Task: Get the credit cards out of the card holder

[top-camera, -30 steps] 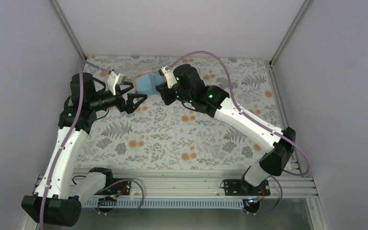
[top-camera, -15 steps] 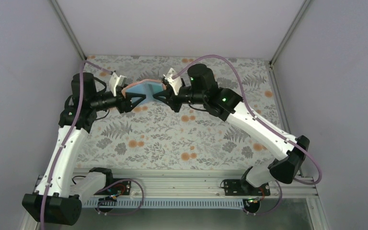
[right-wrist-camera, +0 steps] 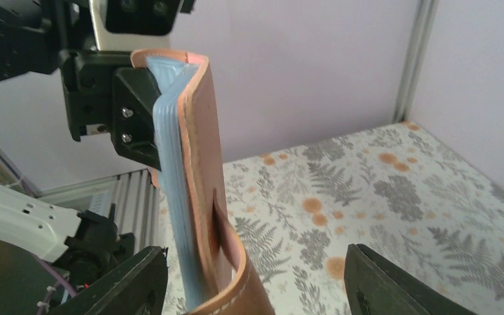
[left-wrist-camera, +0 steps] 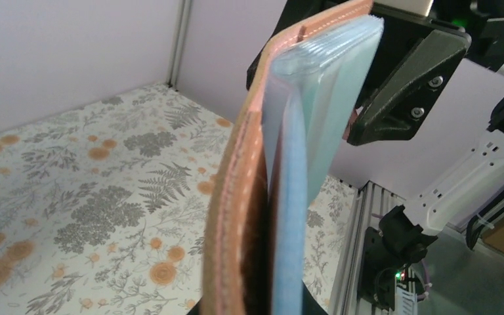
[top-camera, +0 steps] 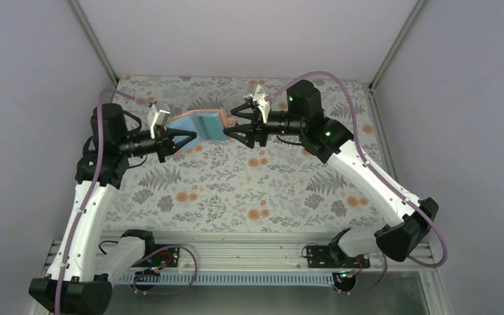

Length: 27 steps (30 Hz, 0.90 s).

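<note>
Between the two grippers, up off the floral table (top-camera: 236, 190), we see the card holder (top-camera: 200, 125) hanging edge-on in mid-air. It's reddish-brown leather outside, w/ light-blue lining and stacked layers inside. At the holder's left end, the left gripper (top-camera: 189, 136) is clamped narrow on it. At the holder's right end, the right gripper (top-camera: 228, 128) stands wide. Per the right wrist view, its fingers (right-wrist-camera: 131, 282) are spread well apart w/ the holder's end between them, and the far finger is clear of it. Credit cards: we can't tell them from the blue lining.
</note>
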Each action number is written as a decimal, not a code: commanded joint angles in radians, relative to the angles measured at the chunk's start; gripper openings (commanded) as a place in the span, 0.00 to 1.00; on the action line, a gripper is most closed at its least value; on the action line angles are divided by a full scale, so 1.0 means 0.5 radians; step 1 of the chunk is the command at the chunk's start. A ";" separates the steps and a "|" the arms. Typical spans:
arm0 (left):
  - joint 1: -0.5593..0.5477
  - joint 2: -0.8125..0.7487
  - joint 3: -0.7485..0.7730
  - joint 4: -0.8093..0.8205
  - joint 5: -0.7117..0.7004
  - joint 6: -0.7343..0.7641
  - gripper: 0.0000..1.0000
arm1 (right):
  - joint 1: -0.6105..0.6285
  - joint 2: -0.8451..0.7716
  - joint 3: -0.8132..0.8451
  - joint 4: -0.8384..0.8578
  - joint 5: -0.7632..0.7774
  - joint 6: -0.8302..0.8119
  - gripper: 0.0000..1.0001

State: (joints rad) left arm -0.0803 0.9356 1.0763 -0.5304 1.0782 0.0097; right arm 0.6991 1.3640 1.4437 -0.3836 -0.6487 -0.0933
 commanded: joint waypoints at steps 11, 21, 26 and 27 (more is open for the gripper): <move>0.010 -0.045 -0.060 0.215 0.125 -0.230 0.02 | 0.111 0.142 0.048 0.214 0.060 0.223 0.66; 0.000 -0.040 -0.005 0.105 0.132 -0.032 0.02 | -0.027 -0.030 0.060 0.072 -0.116 0.032 0.74; -0.060 0.001 0.073 0.013 0.166 0.095 0.02 | -0.026 0.074 0.151 0.005 -0.160 0.057 0.72; -0.060 0.005 0.080 0.011 0.181 0.092 0.02 | -0.019 0.089 0.151 0.010 -0.174 0.071 0.71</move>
State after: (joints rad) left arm -0.0952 0.9314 1.0672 -0.5087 1.1168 -0.0032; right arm 0.6884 1.3880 1.4803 -0.3569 -0.6857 -0.0597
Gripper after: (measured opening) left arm 0.057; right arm 0.721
